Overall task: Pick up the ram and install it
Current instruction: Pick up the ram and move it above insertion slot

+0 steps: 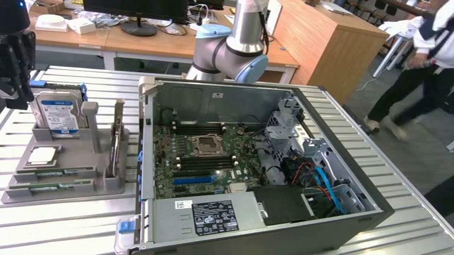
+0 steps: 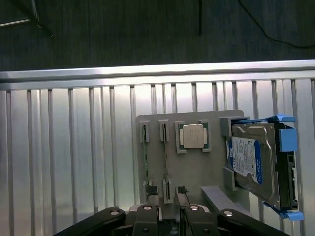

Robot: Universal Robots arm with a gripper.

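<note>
On the gray parts holder [image 2: 197, 169], the ram [image 2: 145, 157] stands on its long edge in the end slot, not yet lifted. A second stick [image 2: 166, 160] of the same kind occupies the next slot of the holder. The processor chip [image 2: 193, 136] lies in the holder's middle recess, and the hard drive [image 2: 251, 164] is docked at the holder's far end. The open computer case [image 1: 212, 101] stands just beside the holder on the slatted metal table [image 2: 74, 147]. Handling assessment of the ram: I judge it light and stiff, but thin and brittle, with small chips on its faces and a contact edge that should not be pinched or scraped. Its faces look smooth, so I expect it to pivot if taken off-centre. The sound place to take hold, in my judgement, is across the two flat faces at mid-length, on the edge that stands proud of the holder's slot. The force should be only enough to stop it slipping. The slot appears close-fitting, so any tilt on lifting could bind or bend the board. Condition of my gripper [image 2: 170, 217]: it hangs above the holder, over the holder's side nearest the slot ends. Its jaws stand apart, and the end of a filled ram slot shows through the gap between them. It holds nothing, and I see no contact with the ram, the holder or any other part.
</note>
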